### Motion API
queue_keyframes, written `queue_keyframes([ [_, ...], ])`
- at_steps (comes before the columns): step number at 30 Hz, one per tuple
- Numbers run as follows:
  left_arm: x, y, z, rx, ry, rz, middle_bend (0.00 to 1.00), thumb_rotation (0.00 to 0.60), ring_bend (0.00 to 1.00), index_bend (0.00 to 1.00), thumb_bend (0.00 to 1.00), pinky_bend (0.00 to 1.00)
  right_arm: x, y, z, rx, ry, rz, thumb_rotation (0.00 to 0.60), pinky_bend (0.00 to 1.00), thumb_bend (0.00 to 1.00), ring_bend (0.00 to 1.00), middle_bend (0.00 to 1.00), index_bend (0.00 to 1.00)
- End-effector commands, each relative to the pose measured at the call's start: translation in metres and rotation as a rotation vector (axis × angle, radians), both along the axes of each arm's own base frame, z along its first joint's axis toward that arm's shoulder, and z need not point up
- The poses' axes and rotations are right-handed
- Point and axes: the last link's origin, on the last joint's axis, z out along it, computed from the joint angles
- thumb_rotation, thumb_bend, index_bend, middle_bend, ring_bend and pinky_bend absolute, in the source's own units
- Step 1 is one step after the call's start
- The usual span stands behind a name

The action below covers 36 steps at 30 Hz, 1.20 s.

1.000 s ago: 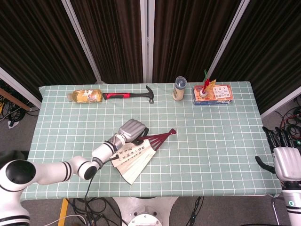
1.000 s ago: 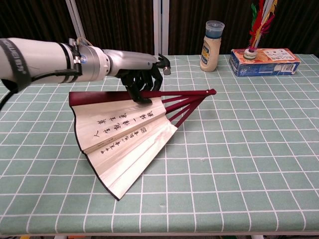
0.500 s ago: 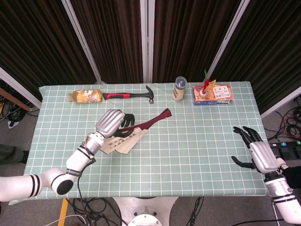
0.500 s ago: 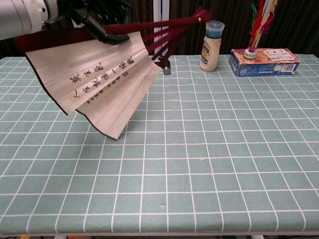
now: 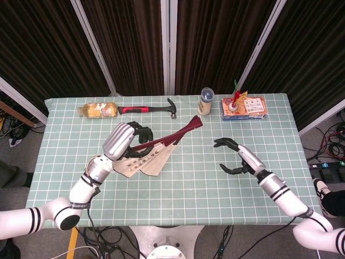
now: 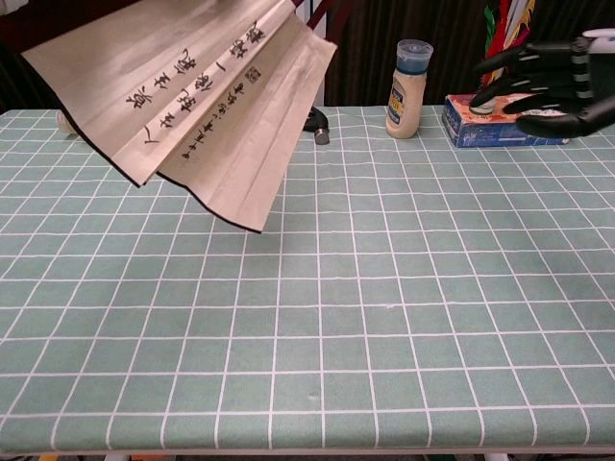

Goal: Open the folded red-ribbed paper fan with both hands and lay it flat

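Columns of black Chinese characters are running down the cream leaf of the fan (image 6: 197, 82), too small to read. The fan is hanging half-spread above the worktop's (image 5: 215, 178) left half, its long axis slanting so the red ribs are pointing toward the far right corner. The left hand (image 5: 125, 141) is grasping those ribs. The right hand (image 5: 237, 159) is hovering with fingers (image 6: 524, 60) released and curved, holding nothing.

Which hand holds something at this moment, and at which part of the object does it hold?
The left hand grips the paper fan by its red ribs, beside the paper leaf, with the fan lifted off the table. The right hand holds nothing; its fingers are apart.
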Motion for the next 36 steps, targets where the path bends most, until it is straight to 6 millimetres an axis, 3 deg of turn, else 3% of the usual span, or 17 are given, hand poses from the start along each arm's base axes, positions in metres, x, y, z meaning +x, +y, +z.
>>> queue_keyframes([
  [1, 0.004, -0.002, 0.004, 0.012, -0.043, -0.013, 0.72, 0.600, 0.65, 0.59, 0.36, 0.51, 0.023, -0.015, -0.020, 0.059, -0.091, 0.003, 0.600, 0.08, 0.29, 0.02, 0.22, 0.18],
  [13, 0.024, -0.005, 0.007, 0.057, -0.044, -0.080, 0.72, 0.600, 0.65, 0.59, 0.36, 0.50, 0.075, -0.026, -0.042, 0.164, -0.265, 0.051, 0.600, 0.08, 0.29, 0.02, 0.24, 0.24],
  [27, 0.042, -0.007, 0.005, 0.062, -0.046, -0.111, 0.73, 0.600, 0.65, 0.59, 0.36, 0.50, 0.107, -0.031, -0.053, 0.229, -0.324, 0.087, 0.600, 0.08, 0.29, 0.08, 0.30, 0.34],
  [33, 0.045, -0.007, 0.003, 0.042, -0.059, -0.107, 0.73, 0.600, 0.65, 0.59, 0.36, 0.50, 0.121, -0.032, -0.058, 0.233, -0.351, 0.095, 0.600, 0.08, 0.34, 0.13, 0.35, 0.47],
  [36, 0.045, -0.007, 0.003, 0.041, -0.062, -0.105, 0.73, 0.600, 0.65, 0.59, 0.36, 0.50, 0.126, -0.033, -0.060, 0.218, -0.373, 0.084, 0.600, 0.09, 0.39, 0.17, 0.39, 0.58],
])
